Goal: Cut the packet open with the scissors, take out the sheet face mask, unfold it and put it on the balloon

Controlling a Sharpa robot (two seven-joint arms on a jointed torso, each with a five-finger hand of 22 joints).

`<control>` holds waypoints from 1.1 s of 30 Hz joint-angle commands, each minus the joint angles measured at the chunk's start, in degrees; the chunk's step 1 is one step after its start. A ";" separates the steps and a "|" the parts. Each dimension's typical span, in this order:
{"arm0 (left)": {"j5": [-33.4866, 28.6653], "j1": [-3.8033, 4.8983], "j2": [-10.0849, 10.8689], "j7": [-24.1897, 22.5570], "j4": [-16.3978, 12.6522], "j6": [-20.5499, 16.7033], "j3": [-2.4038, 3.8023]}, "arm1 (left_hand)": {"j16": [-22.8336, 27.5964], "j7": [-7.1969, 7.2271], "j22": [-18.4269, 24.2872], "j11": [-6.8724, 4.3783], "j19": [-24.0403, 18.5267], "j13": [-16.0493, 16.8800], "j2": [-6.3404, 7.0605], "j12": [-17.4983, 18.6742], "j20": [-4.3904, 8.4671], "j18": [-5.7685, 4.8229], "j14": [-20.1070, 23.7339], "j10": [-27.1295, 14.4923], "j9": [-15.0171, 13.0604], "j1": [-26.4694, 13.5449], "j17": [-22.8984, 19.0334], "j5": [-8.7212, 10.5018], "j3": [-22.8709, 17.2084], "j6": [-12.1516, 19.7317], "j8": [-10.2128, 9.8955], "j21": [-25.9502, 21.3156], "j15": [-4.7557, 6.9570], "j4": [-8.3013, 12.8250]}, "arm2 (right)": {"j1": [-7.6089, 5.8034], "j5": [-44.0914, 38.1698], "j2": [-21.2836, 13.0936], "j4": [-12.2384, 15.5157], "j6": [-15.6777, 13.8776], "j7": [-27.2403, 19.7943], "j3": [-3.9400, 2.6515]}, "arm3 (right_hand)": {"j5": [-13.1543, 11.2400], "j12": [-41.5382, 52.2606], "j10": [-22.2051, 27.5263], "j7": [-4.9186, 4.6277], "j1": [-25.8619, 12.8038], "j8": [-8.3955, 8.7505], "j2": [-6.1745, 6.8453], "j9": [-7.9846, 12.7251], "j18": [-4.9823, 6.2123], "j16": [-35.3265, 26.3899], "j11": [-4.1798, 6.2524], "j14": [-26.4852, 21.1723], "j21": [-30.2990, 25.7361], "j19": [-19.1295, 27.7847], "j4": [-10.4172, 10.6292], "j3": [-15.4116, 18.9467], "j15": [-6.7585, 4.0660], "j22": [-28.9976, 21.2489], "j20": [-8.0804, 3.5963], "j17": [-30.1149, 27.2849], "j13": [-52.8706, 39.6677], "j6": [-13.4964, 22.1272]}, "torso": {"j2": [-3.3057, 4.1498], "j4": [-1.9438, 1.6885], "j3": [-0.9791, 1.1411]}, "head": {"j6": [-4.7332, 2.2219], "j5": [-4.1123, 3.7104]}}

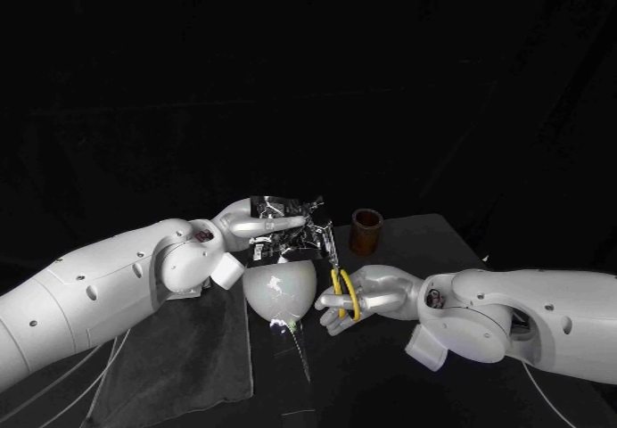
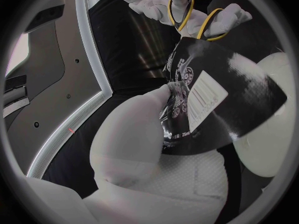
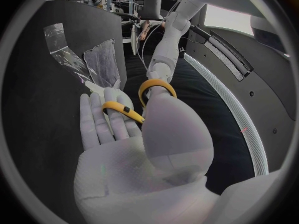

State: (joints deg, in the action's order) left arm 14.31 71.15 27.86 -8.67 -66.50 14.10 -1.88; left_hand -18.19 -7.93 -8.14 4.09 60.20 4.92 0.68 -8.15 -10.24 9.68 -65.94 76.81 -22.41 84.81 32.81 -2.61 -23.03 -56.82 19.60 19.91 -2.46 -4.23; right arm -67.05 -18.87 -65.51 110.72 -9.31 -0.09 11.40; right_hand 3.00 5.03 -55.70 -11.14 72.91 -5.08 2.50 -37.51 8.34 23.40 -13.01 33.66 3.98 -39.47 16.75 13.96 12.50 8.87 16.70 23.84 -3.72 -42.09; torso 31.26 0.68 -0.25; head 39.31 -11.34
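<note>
My left hand (image 1: pixel 253 223) holds the shiny black and silver packet (image 1: pixel 285 218) up above the white balloon (image 1: pixel 281 290). In the left wrist view the thumb (image 2: pixel 140 134) pinches the packet (image 2: pixel 218 99) at its left edge, with the balloon (image 2: pixel 277 129) behind it. My right hand (image 1: pixel 370 299) grips the yellow-handled scissors (image 1: pixel 342 290), blades pointing up to the packet's right edge. The yellow loops (image 3: pixel 154 87) sit round that hand's fingers (image 3: pixel 106 119). From the left wrist view the scissors (image 2: pixel 193 17) and the right hand (image 2: pixel 156 2) meet the packet's far edge; the blades are hidden.
A brown cylinder (image 1: pixel 366 230) stands on the table just behind the scissors. A dark cloth (image 1: pixel 193 357) lies on the table under my left arm, in front of the balloon.
</note>
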 commanded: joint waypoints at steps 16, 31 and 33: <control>1.47 0.07 0.09 0.52 0.06 3.33 0.06 | -0.32 0.25 -0.13 -0.12 -0.22 -0.04 -0.57 -0.17 0.43 0.59 -0.02 0.65 -0.57 -0.18 0.15 -0.14 -0.93 -0.10 0.17 0.47 0.24 1.34 | -0.06 -0.57 -0.02 0.06 -2.05 -0.58 0.00 | -0.25 4.77 -10.53 -1.72 2.38 -4.65 -3.16 -0.38 2.24 7.20 3.63 9.19 2.26 -3.24 -0.56 1.43 -3.69 0.27 -0.49 -0.55 -1.07 -7.47 | 0.02 -0.08 0.02 | 0.56 -0.24; 1.91 0.07 0.10 0.63 0.12 3.92 0.05 | -0.34 0.26 -0.16 -0.13 -0.23 -0.02 -0.57 -0.19 0.44 0.58 -0.03 0.67 -0.59 -0.20 0.17 -0.14 -0.92 -0.11 0.18 0.51 0.24 1.37 | -0.06 -0.39 0.04 -0.07 -3.94 -1.32 0.00 | -0.26 7.92 -16.07 0.80 5.41 -7.06 -6.29 -1.28 2.36 11.54 6.11 15.42 3.95 -6.23 -0.69 5.15 -6.07 0.71 -2.17 0.70 -3.33 -11.58 | 0.02 -0.02 0.02 | 0.76 -0.14; 1.95 0.07 0.17 0.63 0.17 3.91 0.05 | -0.36 0.26 -0.19 -0.13 -0.24 -0.01 -0.58 -0.21 0.45 0.57 -0.04 0.69 -0.61 -0.22 0.18 -0.14 -0.92 -0.13 0.19 0.55 0.25 1.40 | -0.06 -0.39 0.00 -0.03 -3.93 -1.47 0.00 | -0.26 7.76 -15.73 0.70 5.49 -6.92 -6.31 -1.27 2.33 11.45 5.99 15.16 3.95 -6.24 -0.68 5.47 -5.99 0.69 -2.17 0.69 -3.34 -11.36 | 0.00 -0.04 0.03 | 0.77 -0.19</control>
State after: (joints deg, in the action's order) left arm 15.47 71.24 28.18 -8.09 -66.04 15.63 -1.79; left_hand -18.18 -7.78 -8.26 3.97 59.98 4.86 0.46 -8.14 -10.04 9.27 -66.04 76.92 -22.42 84.56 32.92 -2.55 -23.03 -56.77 19.61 20.14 -2.58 -4.24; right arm -67.00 -19.25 -65.52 110.68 -12.39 0.14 11.56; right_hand 3.00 12.94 -71.55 -10.16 78.30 -11.98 -3.52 -38.72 9.72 34.74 -7.08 48.25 7.64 -45.43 16.09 19.57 6.95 9.49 14.46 24.50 -7.01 -53.52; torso 31.27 0.64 -0.24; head 40.06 -11.49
